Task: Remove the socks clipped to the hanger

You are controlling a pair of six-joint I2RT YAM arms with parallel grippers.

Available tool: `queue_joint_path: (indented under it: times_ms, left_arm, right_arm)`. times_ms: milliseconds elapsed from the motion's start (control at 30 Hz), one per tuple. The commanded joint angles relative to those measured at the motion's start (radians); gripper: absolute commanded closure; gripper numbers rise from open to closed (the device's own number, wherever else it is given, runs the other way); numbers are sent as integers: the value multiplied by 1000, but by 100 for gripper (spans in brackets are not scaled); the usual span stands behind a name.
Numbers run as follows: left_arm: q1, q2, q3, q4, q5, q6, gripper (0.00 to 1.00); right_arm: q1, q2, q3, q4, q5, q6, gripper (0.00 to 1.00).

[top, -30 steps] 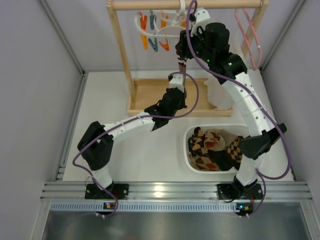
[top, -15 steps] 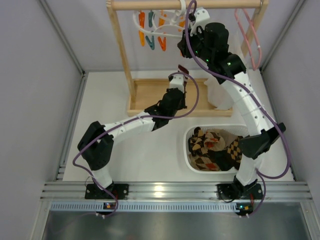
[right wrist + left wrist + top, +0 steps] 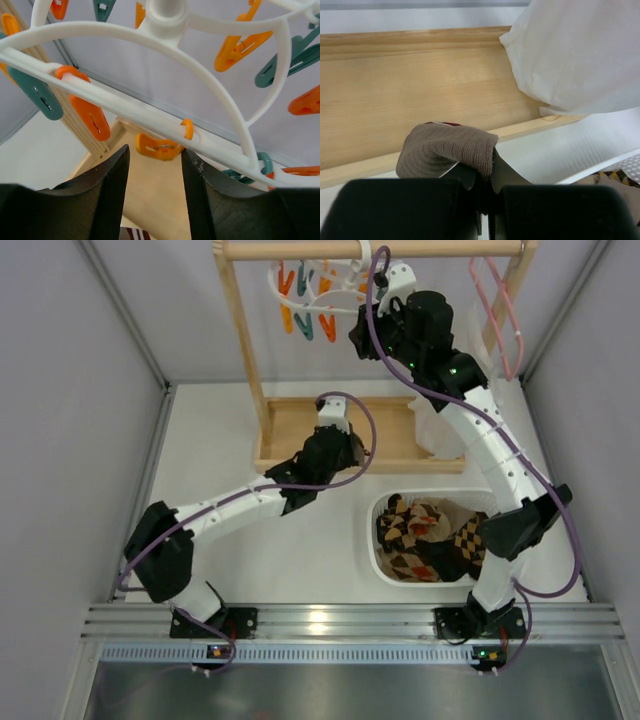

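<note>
Tan ribbed sock pinched at a folded end by the pressed-together fingers of left gripper, over the front lip of wooden rack base, mid-desk toward the far edge, near white garment. Soft, light, floppy knit, grippy rather than slick. Likely safe to pinch on any bunched fold, best near cuff or toe so the rest trails free. Right gripper partly open, up at the far edge under hanger, fingers either side of one orange clip; contact: cannot tell. Counts: one sock in hand. Argyle and dark socks piled in white basket by the near right corner, number not countable. None seen clipped in these views. Two hangers. Orange and teal clips many, partly cut off, no firm count.
</note>
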Motion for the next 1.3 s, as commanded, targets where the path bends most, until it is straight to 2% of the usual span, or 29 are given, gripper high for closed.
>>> queue_joint_path:
  times_ms: [0, 100, 133, 167, 200, 300, 333, 500, 600, 733, 867, 967, 1000, 1100, 1267]
  left_arm:
    - [1, -152, -55, 38, -6, -51, 100]
    - [1, -247, -142, 39, 12, -71, 100]
    - [1, -293, -159, 38, 14, -74, 100]
    - [1, -316, -175, 36, 23, -73, 100]
    - [1, -361, -205, 36, 37, -70, 100]
    - [1, -462, -271, 35, 47, -50, 100]
    - [1, -490, -288, 35, 69, -48, 100]
    - [0, -649, -374, 33, 214, -45, 100]
    - [0, -689, -388, 19, 283, -48, 100]
    - [-2, -676, -376, -4, 453, -47, 100]
    - [-35, -616, -348, -5, 475, -22, 100]
    - [-115, -527, -301, -13, 436, 25, 100]
    - [-173, -507, -284, -24, 369, 70, 100]
    - [-271, -401, -180, -91, 298, 128, 100]
    - [-284, -200, -5, -200, 365, 154, 100]
  right_arm:
    - [15, -86, -31, 82, -30, 15, 56]
    - [16, -130, -82, 96, -39, 21, 48]
    - [16, -159, -100, 102, -36, 26, 40]
    - [16, -178, -143, 110, -31, 32, 36]
    - [18, -198, -169, 117, -27, 30, 25]
    - [18, -299, -283, 137, -2, 41, 13]
    - [16, -355, -311, 137, 1, 46, 2]
    - [18, -554, -551, 67, -37, 88, 0]
    - [16, -762, -746, 65, -44, 116, 1]
    - [15, -975, -987, 22, 22, 162, 1]
    - [16, -1160, -1111, -48, 96, 190, 0]
    - [15, -1269, -1141, -126, 169, 200, 0]
    - [16, -1307, -1142, -146, 189, 202, 0]
    - [15, -1364, -1125, -215, 243, 210, 1]
    - [15, -1427, -1076, -284, 253, 220, 1]
